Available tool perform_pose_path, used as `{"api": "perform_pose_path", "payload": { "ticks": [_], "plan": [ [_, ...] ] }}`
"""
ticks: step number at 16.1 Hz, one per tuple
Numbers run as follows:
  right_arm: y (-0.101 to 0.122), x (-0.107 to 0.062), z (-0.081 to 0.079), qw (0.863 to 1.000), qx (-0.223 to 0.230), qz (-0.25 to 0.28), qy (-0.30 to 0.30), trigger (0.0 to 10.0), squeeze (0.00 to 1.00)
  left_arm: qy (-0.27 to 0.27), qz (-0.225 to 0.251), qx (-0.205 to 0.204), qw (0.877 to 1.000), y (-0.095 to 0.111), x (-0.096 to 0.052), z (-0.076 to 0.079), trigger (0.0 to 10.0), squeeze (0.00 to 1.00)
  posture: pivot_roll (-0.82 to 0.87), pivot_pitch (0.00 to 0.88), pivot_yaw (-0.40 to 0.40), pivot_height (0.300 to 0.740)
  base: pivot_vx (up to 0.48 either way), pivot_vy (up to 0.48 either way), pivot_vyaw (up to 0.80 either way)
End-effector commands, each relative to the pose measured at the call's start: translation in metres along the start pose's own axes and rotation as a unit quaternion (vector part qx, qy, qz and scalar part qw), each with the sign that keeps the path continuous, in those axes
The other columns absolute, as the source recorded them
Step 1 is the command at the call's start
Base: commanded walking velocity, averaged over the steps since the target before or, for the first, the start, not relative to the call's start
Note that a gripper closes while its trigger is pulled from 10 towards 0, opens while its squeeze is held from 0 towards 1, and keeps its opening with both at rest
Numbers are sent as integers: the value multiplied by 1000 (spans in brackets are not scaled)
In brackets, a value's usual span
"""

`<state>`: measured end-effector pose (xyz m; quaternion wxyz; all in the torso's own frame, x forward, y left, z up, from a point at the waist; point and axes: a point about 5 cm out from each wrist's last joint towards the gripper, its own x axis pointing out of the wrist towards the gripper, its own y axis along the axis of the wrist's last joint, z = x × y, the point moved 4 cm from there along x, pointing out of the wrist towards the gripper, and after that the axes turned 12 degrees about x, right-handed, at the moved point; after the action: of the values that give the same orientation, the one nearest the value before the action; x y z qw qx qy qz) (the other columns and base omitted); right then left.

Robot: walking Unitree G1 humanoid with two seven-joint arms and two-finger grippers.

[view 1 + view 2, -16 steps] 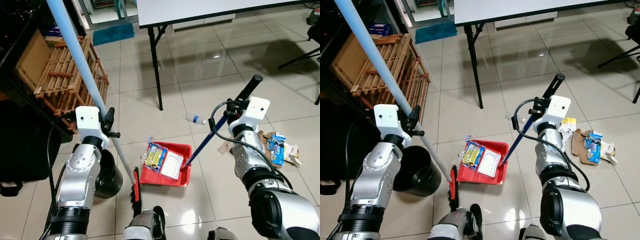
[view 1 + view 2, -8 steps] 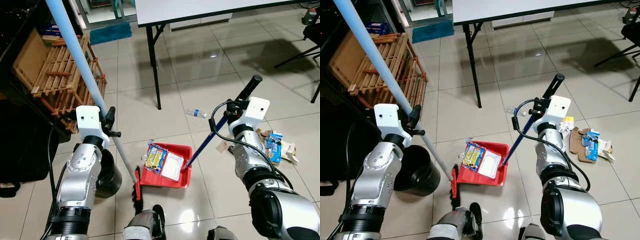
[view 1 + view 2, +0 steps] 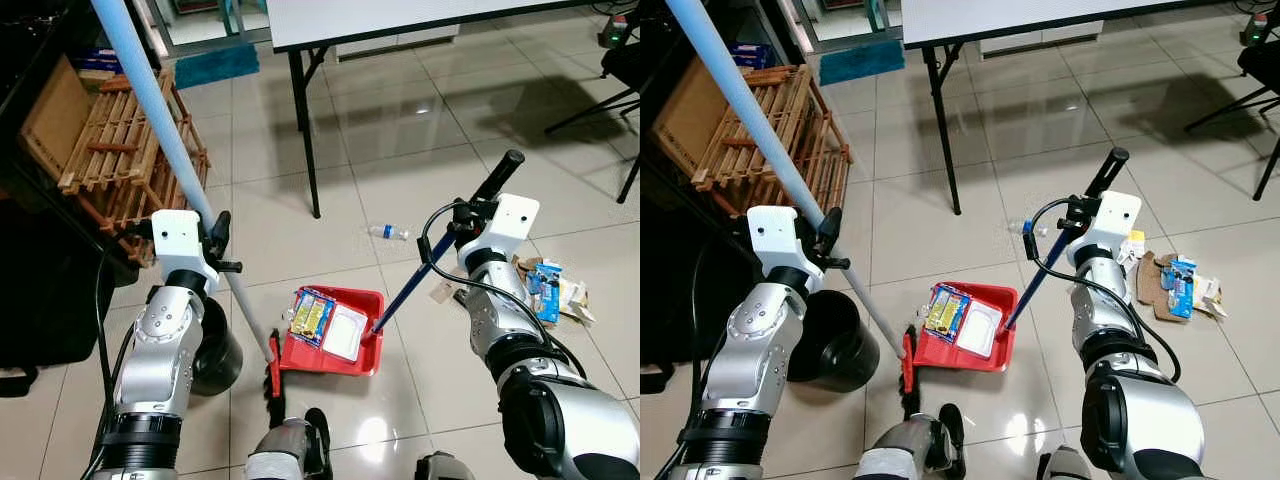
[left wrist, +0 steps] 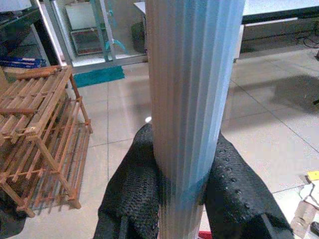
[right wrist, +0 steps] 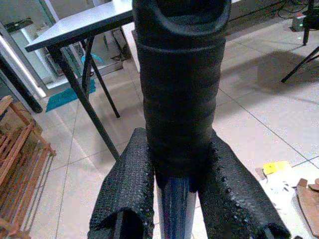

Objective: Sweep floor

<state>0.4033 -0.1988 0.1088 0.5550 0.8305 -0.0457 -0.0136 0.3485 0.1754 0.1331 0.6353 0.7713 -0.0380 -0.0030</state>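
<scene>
The left gripper (image 4: 182, 199) is pressed together around the pale blue broom handle (image 3: 160, 130), whose shaft slants down to the dark broom head (image 3: 274, 378) resting on the tiled floor (image 3: 400, 130) right at the left rim of the red dustpan (image 3: 333, 331). The right gripper (image 5: 182, 199) is pinching the black grip of the dustpan handle (image 3: 440, 250), which runs from the pan's right rear corner up and away to the robot's right. The pan already holds a yellow snack wrapper (image 3: 311, 313) and a white tray (image 3: 343, 331). The litter left on the floor lies wholly to the right of the pan: a small plastic bottle (image 3: 388, 232) beyond it toward the table leg (image 3: 305, 140), and a heap of cardboard scraps and wrappers (image 3: 548, 290) past the right arm. So the broom sits on the wrong side of the pan for that debris; the right arm is nearer to it, and the broom would likely have to cross over or the robot shift rightward.
</scene>
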Motion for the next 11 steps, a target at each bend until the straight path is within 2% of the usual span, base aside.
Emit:
{"api": "perform_pose_path", "payload": {
  "ticks": [1,2,11],
  "plan": [
    [5,4,-7,1000,4,6,11,10000,0,10,19,8,1000,11,0,-6,10000,0,49,130,133,740,0,0,0],
    [5,4,-8,1000,4,6,11,10000,0,10,21,8,1000,11,0,-6,10000,0,50,127,132,740,0,0,0],
    [5,4,-8,1000,5,6,11,10000,0,9,24,8,1000,14,1,-5,10000,0,51,138,130,740,-284,0,0]
  ]
}}
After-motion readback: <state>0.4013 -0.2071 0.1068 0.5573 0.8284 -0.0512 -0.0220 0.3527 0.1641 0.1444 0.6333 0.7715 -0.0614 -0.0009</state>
